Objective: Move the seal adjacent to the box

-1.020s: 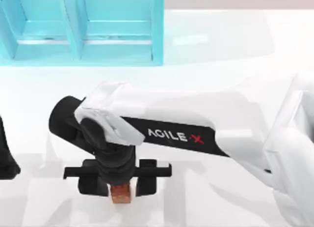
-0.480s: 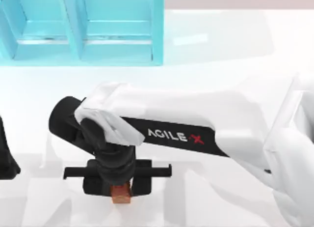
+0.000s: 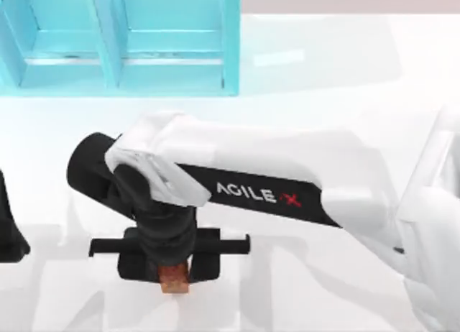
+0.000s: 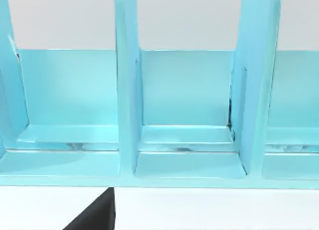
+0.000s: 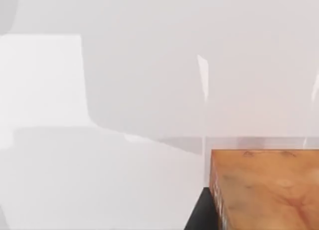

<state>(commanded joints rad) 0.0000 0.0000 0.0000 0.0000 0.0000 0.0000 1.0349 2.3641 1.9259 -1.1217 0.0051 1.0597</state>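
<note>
At the near edge of the table (image 3: 345, 80), left of centre: right gripper (image 3: 174, 263), jaws pressed onto the seal (image 3: 174, 279) (a mottled orange-brown block, seen close in the right wrist view (image 5: 264, 190)). Change over the last second: jaws drew in from a wider spread to contact, and the wrist shifted slightly. Judgement: grasp made, carry not begun. Box (image 3: 122, 41), turquoise with compartments, stands well apart at the far left. Left gripper (image 3: 8, 231) is parked at the left edge, facing that box (image 4: 189, 115).

Only legible text: "AGILE X" in white letters, with a red X, on the right arm (image 3: 266, 195) black forearm panel.
</note>
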